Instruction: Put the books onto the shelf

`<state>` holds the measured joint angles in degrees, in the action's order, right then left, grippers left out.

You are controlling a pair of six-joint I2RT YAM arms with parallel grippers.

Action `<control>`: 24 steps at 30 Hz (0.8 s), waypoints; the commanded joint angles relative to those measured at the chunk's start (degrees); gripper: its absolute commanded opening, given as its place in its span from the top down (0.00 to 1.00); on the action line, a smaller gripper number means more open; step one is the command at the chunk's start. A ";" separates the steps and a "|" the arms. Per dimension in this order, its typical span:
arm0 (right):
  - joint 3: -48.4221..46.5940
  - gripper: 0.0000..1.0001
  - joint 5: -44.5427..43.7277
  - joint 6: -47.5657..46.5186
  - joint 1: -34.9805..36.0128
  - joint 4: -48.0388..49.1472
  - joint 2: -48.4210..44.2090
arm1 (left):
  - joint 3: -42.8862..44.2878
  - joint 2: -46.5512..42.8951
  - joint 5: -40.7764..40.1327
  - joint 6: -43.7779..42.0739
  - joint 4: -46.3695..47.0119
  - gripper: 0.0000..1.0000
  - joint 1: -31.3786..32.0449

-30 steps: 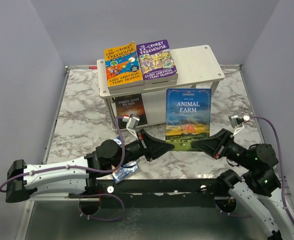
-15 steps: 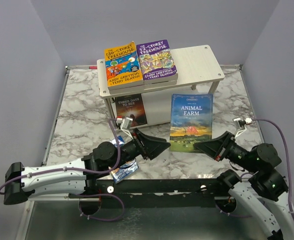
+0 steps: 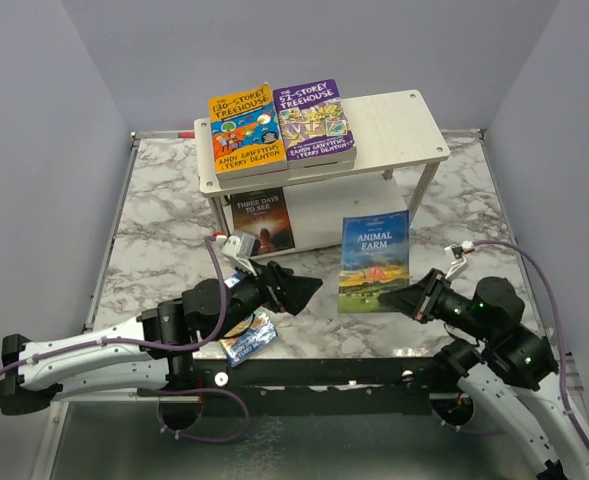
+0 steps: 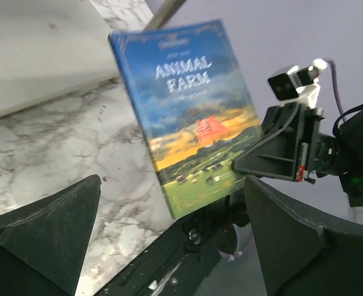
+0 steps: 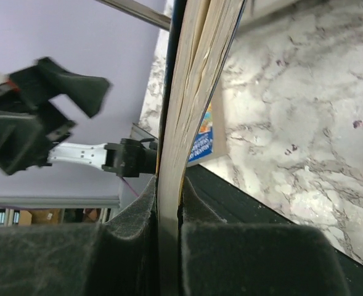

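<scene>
Biggest worry: the Animal Farm book (image 3: 375, 262) is being held by just one low corner, so it could be tipping, swinging or slipping out, b/c nearly all its weight is sitting above & to the side of that small pinch. It is leaning a bit, not standing straight, & its pages could be flopping open too. If it is going to the shelf (image 3: 394, 120) like this, its top edge could be bumping the top board or a silver leg & getting knocked loose. The L gripper (image 3: 304, 290) is sitting near the book, so a small move that way could be poking the cover. The R gripper (image 3: 399, 297) is squeezing shut on the book's bottom corner; in the R wrist view the two pads are pressing on both sides of the pages. The L gripper's jaws are standing wide open, holding & touching nothing; in the L wrist view the book is showing past the two fingers. The book looks lifted off the marble table (image 3: 164, 230), in front of the shelf & not on it yet. An orange Treehouse book (image 3: 243, 130) & a purple Treehouse book (image 3: 313, 120) are lying flat side by side on the top board, & a dark book (image 3: 262, 220) is standing on the low board
</scene>
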<state>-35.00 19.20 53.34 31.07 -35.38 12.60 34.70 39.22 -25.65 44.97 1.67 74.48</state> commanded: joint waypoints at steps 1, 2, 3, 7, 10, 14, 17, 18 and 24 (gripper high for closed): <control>5.22 0.99 2.17 3.71 0.22 11.66 2.39 | 8.29 -1.39 -6.80 -8.57 -17.00 0.01 -0.09; 6.51 0.99 2.84 4.29 0.22 14.31 3.74 | 9.62 -1.48 -7.58 -9.65 -19.17 0.01 -0.04; 7.40 0.99 3.53 4.65 0.20 16.62 5.44 | 10.83 -1.70 -8.49 -10.69 -21.05 0.01 -0.11; 9.50 0.99 6.86 5.57 0.22 27.61 13.41 | 14.62 -3.09 -9.68 -16.43 -25.86 0.01 -0.09; 10.20 0.99 9.39 6.82 0.22 38.46 20.24 | 15.67 -4.28 -9.45 -20.41 -27.66 0.01 -0.06; 8.67 0.99 11.65 6.75 0.22 47.68 29.21 | 14.28 -6.07 -11.73 -23.16 -28.18 0.01 -0.08; 6.81 0.99 12.49 6.56 0.37 53.37 35.50 | 13.04 -7.17 -12.60 -25.07 -27.71 0.01 -0.15; 6.16 0.99 12.74 6.66 0.46 55.05 37.84 | 12.69 -7.43 -12.84 -25.75 -27.34 0.01 -0.09; 1.43 1.00 12.09 6.47 2.02 64.20 50.96 | 9.46 -10.58 -12.19 -29.11 -22.65 0.01 -0.19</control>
<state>-28.99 29.69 60.14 31.94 14.44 58.08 46.30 30.89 -36.64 20.27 -23.49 74.46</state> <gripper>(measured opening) 0.093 0.990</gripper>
